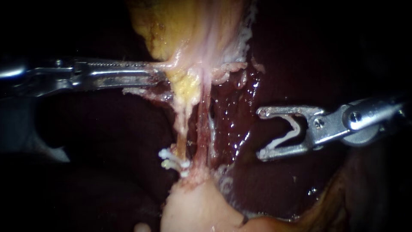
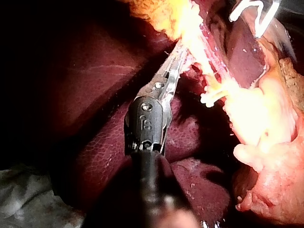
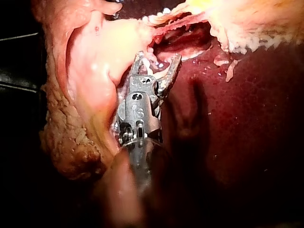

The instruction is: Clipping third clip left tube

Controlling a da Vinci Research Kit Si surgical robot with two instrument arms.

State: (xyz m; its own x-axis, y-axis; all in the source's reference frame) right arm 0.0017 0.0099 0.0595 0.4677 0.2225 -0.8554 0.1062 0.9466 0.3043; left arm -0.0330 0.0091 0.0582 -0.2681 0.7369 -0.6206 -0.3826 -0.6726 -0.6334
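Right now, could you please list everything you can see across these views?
liver: one, dark red, behind and around everything.
yellow tissue: one mass, yellow, upper centre of the endoscope view.
pale tissue mass: one, pinkish white, lower centre.
left tube: one, pale, running from the yellow tissue down to the pale mass.
right tube: one, reddish, close beside the left tube.
clips on the left tube: apparently two, white, at its lower end.
loaded clip: one, white, held between the right instrument's jaws.
left instrument: one, metal, jaws shut on the yellow tissue's edge.
right instrument: one, metal, over the liver, clear of both tubes.
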